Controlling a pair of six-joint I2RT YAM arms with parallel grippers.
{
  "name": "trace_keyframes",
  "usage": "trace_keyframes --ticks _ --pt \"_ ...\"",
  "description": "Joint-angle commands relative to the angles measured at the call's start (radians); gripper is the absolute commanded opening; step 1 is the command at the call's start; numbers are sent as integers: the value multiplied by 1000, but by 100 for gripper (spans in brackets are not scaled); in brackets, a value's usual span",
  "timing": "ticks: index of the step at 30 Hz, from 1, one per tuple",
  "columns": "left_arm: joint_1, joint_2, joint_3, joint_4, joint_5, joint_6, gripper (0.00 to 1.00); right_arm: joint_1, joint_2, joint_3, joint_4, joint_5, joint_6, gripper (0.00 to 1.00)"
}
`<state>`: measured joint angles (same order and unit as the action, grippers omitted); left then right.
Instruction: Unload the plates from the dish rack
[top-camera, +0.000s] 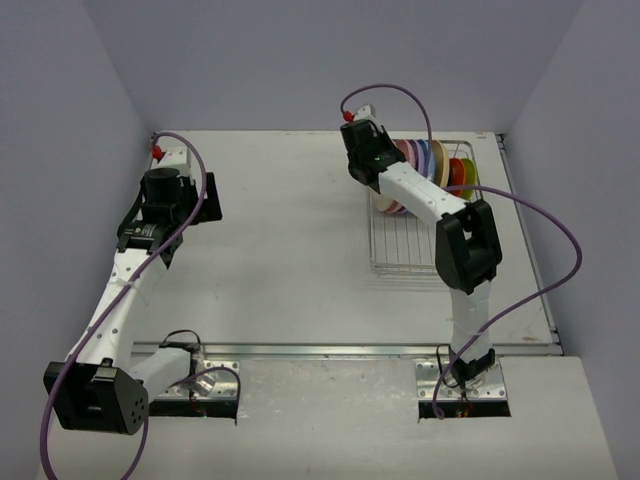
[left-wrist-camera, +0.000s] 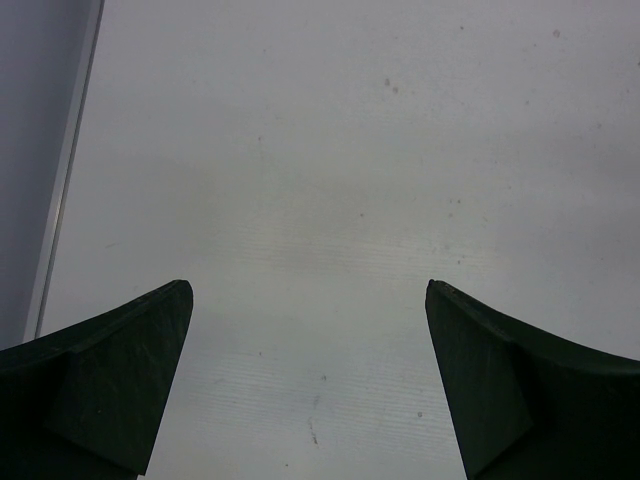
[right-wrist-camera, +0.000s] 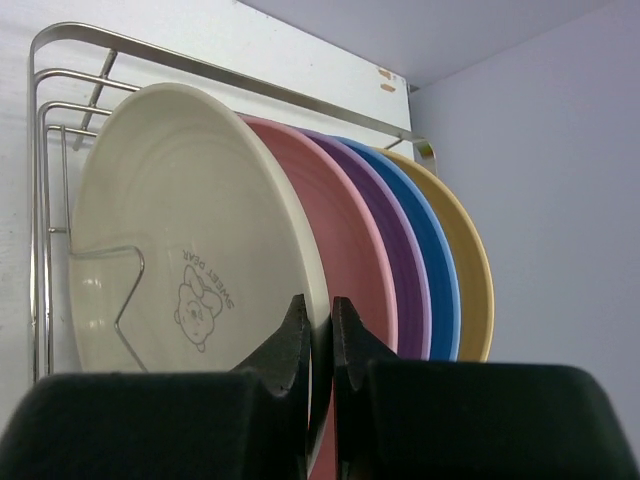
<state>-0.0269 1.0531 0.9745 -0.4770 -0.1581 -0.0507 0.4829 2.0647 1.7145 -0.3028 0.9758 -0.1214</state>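
Here, item one: a silver wire dish rack (top-camera: 400, 255) at the far right corner of the table (top-camera: 290, 250), its near half bare wire and its far half filled with plates standing on edge in a tight row. Item two: a cream plate (right-wrist-camera: 180, 230), first in that row at its left end, upright in the rack, with a small cartoon print (right-wrist-camera: 200, 300) and the lettering "SWEET DEAR" on its face. Behind it, each close against the last, stand a pink plate (right-wrist-camera: 345, 250), a lavender plate (right-wrist-camera: 400, 270), a blue plate (right-wrist-camera: 435, 270) and a tan plate (right-wrist-camera: 475, 280). An orange plate (top-camera: 457, 172) and a lime green plate (top-camera: 470, 180) close the row toward the right edge. Item three: the right gripper (right-wrist-camera: 320, 330), clenched on the cream plate's rim, one finger on each face. Item four: the left gripper (left-wrist-camera: 308, 290), near the far left corner, jaws spread wide over bare table, grasping nothing.
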Motion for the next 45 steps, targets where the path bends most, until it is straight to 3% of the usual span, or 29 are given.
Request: trace_keyframes --ticks 1,9,20,22,24,26,28,30,34,38,41,45 --pt "-5 -7 26 23 -3 9 100 7 -73 -50 227 134 -226 0" --pt "-5 -4 27 22 -10 9 100 31 -124 -130 609 167 -571 0" --pt "-5 0 38 18 0 18 100 63 -201 -199 1042 165 -904 0" --pt "-5 -18 43 17 46 35 100 80 -241 -206 1049 150 -880 0" --pt "-4 -61 36 24 236 92 100 103 -297 -194 922 118 -751 0" --pt "-5 -133 15 54 431 138 100 119 -363 -113 518 16 -408 0" --pt "-5 -207 -14 96 512 142 100 111 -395 12 65 -174 -77 0" --pt "-5 -222 -11 119 536 118 100 109 -422 67 -171 -372 85 0" --pt "-5 -162 26 98 592 80 100 109 -457 93 -314 -752 187 0" --pt "-5 -113 31 127 735 -3 100 109 -491 18 -331 -1063 209 0" --pt "-5 -77 25 167 834 -58 97 110 -482 -14 -347 -1211 226 0" --pt "-4 -31 22 204 895 -105 88 112 -475 -43 -340 -1271 253 0"
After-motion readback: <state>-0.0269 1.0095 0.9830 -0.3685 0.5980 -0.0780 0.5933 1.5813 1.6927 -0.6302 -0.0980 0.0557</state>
